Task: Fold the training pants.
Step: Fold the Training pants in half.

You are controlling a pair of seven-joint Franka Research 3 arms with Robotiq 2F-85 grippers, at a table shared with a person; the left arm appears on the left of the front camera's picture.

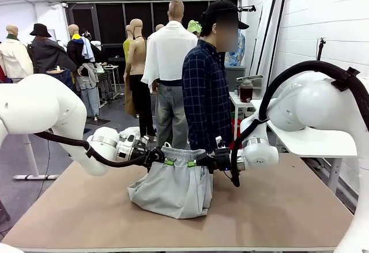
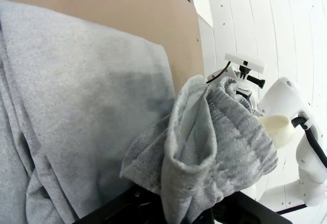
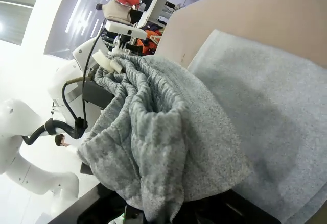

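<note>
The light grey training pants point(image 1: 171, 187) hang by their gathered waistband between both grippers, the lower part bunched on the table point(image 1: 277, 207). My left gripper point(image 1: 163, 161) is shut on the waistband's left end, my right gripper point(image 1: 202, 162) on its right end. In the left wrist view the bunched waistband point(image 2: 214, 142) covers the fingers, with grey fabric point(image 2: 76, 106) spread below. The right wrist view has the gathered waistband point(image 3: 148, 132) wrapped over its fingers and the pants' flat cloth point(image 3: 265, 106) beyond.
A person in a dark checked shirt point(image 1: 206, 91) stands close behind the pants at the table's far edge. Bare tabletop lies left and right of the garment. A white side table point(image 1: 311, 140) stands at the right.
</note>
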